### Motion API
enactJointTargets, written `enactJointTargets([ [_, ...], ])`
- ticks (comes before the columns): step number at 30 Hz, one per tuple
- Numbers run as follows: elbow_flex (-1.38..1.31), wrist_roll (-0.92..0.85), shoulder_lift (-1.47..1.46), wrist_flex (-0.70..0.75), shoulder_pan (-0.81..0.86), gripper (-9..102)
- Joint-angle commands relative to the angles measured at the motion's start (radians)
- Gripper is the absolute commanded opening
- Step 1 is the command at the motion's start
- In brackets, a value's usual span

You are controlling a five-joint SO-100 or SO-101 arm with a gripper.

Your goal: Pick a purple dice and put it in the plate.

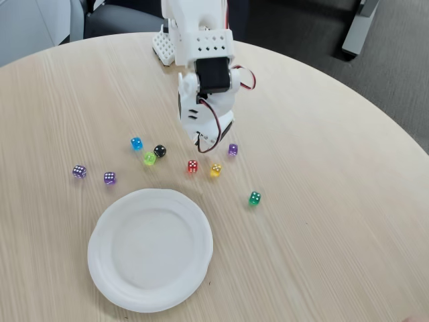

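Three purple dice lie on the round wooden table: one (pixel 232 149) just right of my gripper's tip, and two at the left (pixel 79 172) (pixel 109 178). The white plate (pixel 151 249) sits empty near the front edge, below the dice. My white gripper (pixel 209 142) hangs down from the arm at the top centre, its tip close to the table and just left of the nearest purple die. Its jaws face away from the camera behind the motor and wires, so I cannot tell whether they are open, and I see nothing held.
Other dice are scattered between the gripper and the plate: blue (pixel 136 143), black (pixel 159 151), lime (pixel 149 158), red (pixel 192 166), yellow (pixel 216 170) and green (pixel 255 198). The table's curved edge runs along the right and back.
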Motion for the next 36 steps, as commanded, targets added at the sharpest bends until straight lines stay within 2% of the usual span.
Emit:
enactJointTargets([
  [1, -0.015, 0.048, 0.006, -0.002, 0.034, 14],
  [11, -0.017, 0.152, 0.005, -0.003, 0.216, 21],
  [20, -0.011, 0.144, 0.006, -0.003, 0.244, 22],
  [26, -0.009, 0.132, 0.008, -0.003, 0.215, 22],
  [36, -0.009, 0.166, 0.008, -0.003, -0.003, 22],
])
